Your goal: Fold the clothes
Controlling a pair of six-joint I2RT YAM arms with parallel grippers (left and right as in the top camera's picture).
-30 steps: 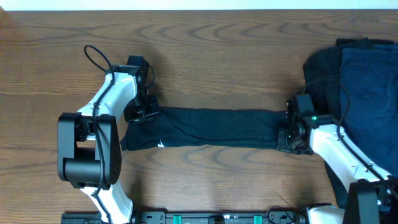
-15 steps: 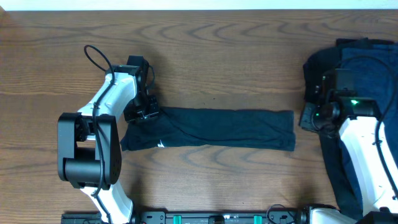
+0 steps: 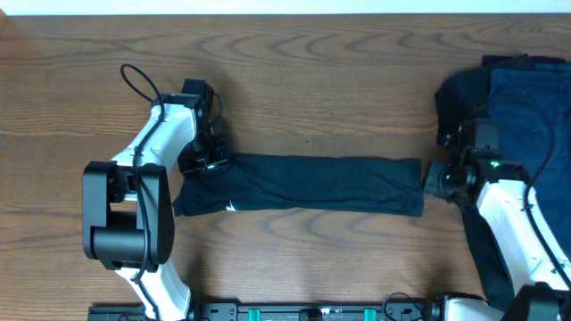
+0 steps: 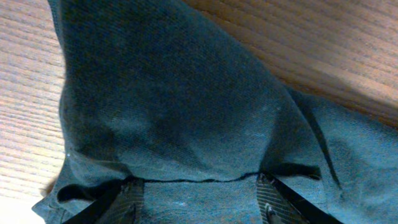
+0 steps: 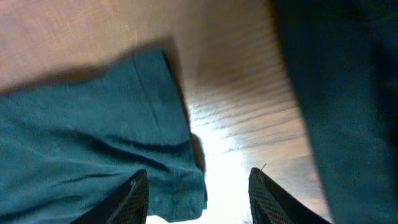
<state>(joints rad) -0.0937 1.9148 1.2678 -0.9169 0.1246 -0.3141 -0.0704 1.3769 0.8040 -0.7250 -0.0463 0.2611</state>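
Observation:
A dark T-shirt [image 3: 312, 183], one of the clothes, lies folded into a long strip across the table, a small white label [image 3: 231, 207] near its left end. My left gripper [image 3: 212, 163] sits on that left end. In the left wrist view its jaws [image 4: 199, 202] stand apart and open, with cloth [image 4: 186, 112] lying slack between the fingers [image 4: 124, 199]. My right gripper [image 3: 434, 177] hovers just off the strip's right end, open. In the right wrist view [image 5: 202, 199] the garment's corner [image 5: 180, 180] lies by the left finger, with bare wood between the fingers.
A pile of dark and navy clothes [image 3: 522, 98] covers the right edge of the wooden table [image 3: 312, 80], close behind my right arm. It fills the right side of the right wrist view as dark cloth [image 5: 348, 93]. The arm bases stand along the front edge.
My right gripper let go of the strip's right end, swung away to the right, and came back beside it with jaws open. The left gripper stayed in place and opened.

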